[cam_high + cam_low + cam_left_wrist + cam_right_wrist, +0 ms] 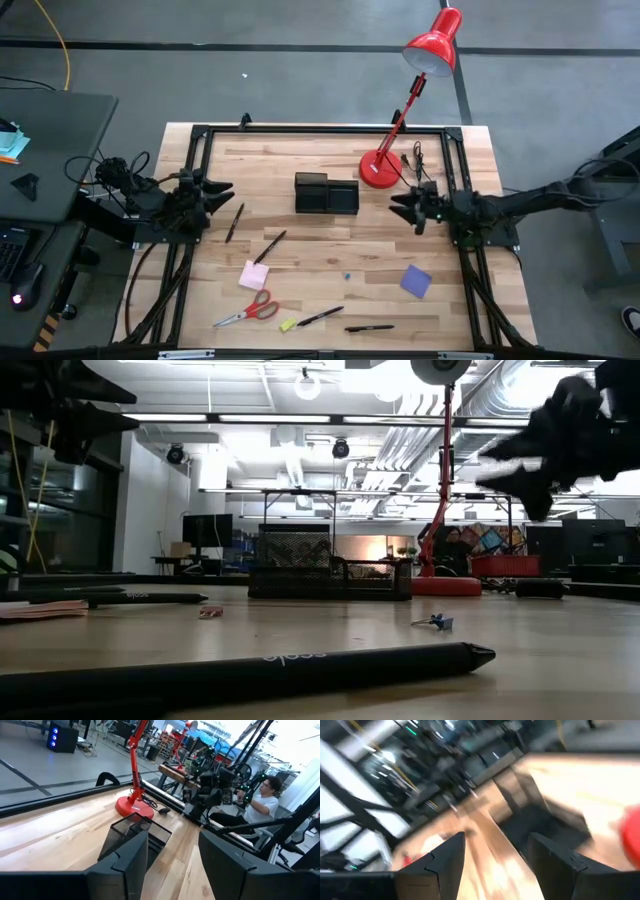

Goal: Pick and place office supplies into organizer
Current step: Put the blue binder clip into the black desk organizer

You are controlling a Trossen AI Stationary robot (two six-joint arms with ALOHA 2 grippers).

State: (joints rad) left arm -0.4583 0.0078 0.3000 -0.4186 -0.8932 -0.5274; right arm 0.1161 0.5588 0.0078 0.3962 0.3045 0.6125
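The black mesh organizer [326,193] stands on the far middle of the table, just left of the red lamp's round base [380,170]. Loose supplies lie on the wood nearer me: black pens [234,222] [270,248] [320,317] [369,327], a pink pad [254,275], a purple pad [416,281], red-handled scissors [250,310] and a small yellow piece [288,324]. My left gripper [222,190] hovers open to the left of the organizer [135,832]. My right gripper [400,205] hovers open to its right, raised above the table [540,460].
The red desk lamp [135,805] rises beside the organizer, its head [435,45] leaning out past the far edge. A black frame [320,128] runs along the table's far and side edges. A tiny blue item [347,276] lies mid-table. A person [262,802] sits beyond the table.
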